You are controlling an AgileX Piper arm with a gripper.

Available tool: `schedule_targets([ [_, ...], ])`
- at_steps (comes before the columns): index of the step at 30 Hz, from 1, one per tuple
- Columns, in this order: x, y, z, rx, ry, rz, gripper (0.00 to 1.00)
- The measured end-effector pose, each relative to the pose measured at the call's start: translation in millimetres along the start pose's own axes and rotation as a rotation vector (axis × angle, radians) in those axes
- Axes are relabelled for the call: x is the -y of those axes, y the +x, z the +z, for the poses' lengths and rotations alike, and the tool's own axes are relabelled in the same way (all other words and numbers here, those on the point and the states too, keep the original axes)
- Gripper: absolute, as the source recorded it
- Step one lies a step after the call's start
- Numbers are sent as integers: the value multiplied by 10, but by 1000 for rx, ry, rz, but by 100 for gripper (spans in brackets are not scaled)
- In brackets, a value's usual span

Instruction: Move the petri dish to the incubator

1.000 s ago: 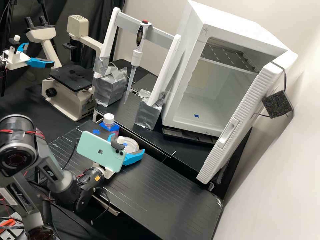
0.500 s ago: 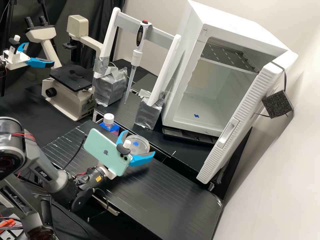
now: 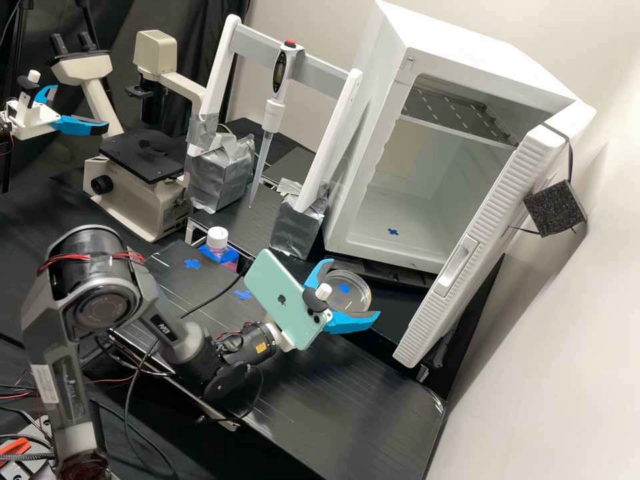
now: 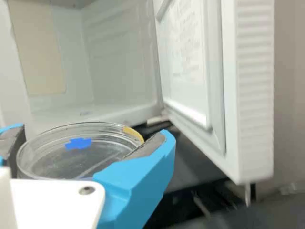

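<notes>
In the high view my gripper (image 3: 348,298) is shut on the clear round petri dish (image 3: 358,291), which bears a blue mark and is held roughly level in front of the incubator (image 3: 373,241). The incubator's door stands wide open at the right. From the wrist, the gripper (image 4: 90,148) has a blue finger on each side of the petri dish (image 4: 52,163), with grey pads against its rim. Beyond the dish, the incubator (image 4: 121,71) shows its pale interior. A blue cross lies on its floor.
The incubator door (image 3: 467,260) slants out at the right. A pipette (image 3: 270,117) hangs from a white stand left of the incubator. A bottle with a white cap (image 3: 217,240) stands behind the black bench (image 3: 320,393); a microscope (image 3: 133,193) is farther left.
Gripping the petri dish throughout, my arm has carried it rightward, closer to the incubator. A blue cross on the bench, behind the phone, has come into view.
</notes>
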Motion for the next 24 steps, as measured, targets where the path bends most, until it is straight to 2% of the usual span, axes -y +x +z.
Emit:
schedule_targets([
  [3, -3, 213, -24, -31, 5, 11, 0],
  [11, -5, 742, -149, -86, -10, 66, 0],
  [13, -9, 852, -169, -86, -22, 67, 0],
  [24, 42, 1510, -191, -62, -28, 18, 0],
])
